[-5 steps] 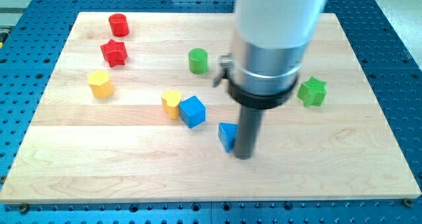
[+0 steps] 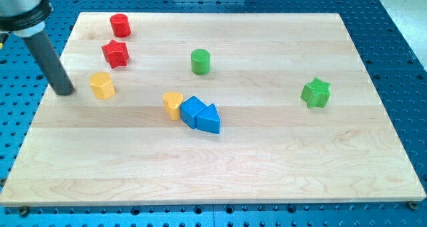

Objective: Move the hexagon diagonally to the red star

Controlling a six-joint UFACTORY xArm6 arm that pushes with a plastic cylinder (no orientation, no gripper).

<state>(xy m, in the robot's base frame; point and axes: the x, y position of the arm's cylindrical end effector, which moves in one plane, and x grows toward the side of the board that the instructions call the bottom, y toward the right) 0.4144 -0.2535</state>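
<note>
The yellow hexagon point(image 2: 102, 85) lies at the board's left side, below and a little left of the red star point(image 2: 115, 53). My tip point(image 2: 65, 91) rests on the board just left of the yellow hexagon, a small gap apart from it. The rod slants up to the view's top left corner.
A red cylinder point(image 2: 120, 25) stands above the red star. A green cylinder point(image 2: 200, 61) is at top centre. A yellow block point(image 2: 173, 105), a blue cube point(image 2: 193, 111) and a blue triangle point(image 2: 209, 119) huddle together mid-board. A green star point(image 2: 315, 93) is at the right.
The arm has swung from the board's middle to the far left beside the yellow hexagon. The blue triangle has shifted up-left and now touches the blue cube.
</note>
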